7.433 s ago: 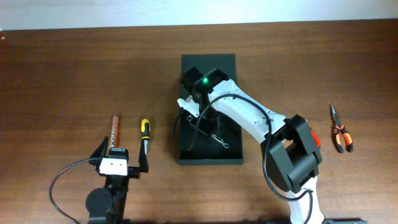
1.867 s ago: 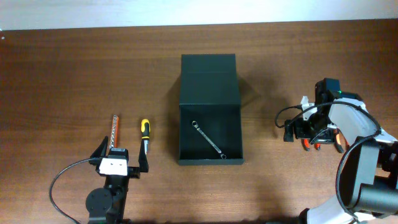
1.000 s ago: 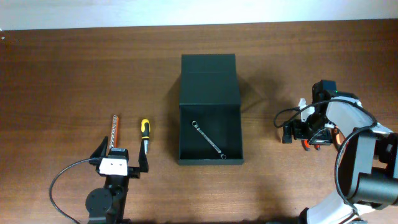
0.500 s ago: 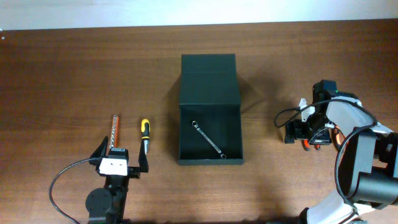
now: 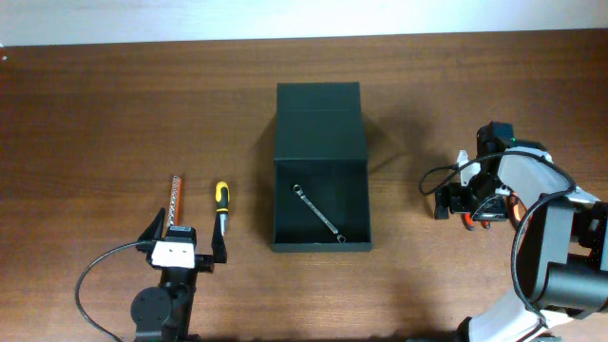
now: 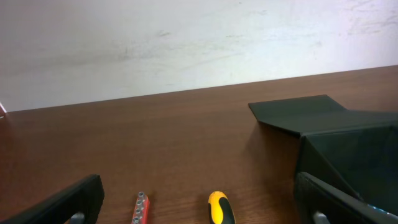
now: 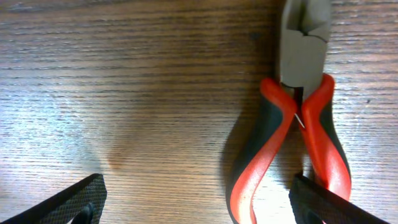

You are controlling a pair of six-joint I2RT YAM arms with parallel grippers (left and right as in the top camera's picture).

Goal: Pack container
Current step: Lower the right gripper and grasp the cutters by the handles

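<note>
The container [image 5: 320, 142] is a dark box in the middle of the table, its flap lid laid open at the back, with a silver wrench [image 5: 318, 213] inside. My right gripper [image 5: 470, 205] hovers low over the red-and-black pliers [image 5: 514, 203], which the arm mostly hides from overhead. In the right wrist view the pliers [image 7: 292, 124] lie on the wood. That gripper [image 7: 199, 211] is open, with one handle between the fingers and the right finger over the other. My left gripper [image 5: 185, 244] is open at the front left. The container [image 6: 336, 134] shows to its right.
A yellow-and-black screwdriver [image 5: 220, 201] and a red bit holder [image 5: 175, 199] lie just ahead of the left gripper; the left wrist view shows the screwdriver [image 6: 219, 210] and the bit holder [image 6: 141, 209] between its fingers [image 6: 62, 204]. A pale wall runs behind the table's far edge.
The right arm left the container, with the wrench lying inside, and swung right to the pliers. In the last second it shifted slightly. The left arm has not moved.
</note>
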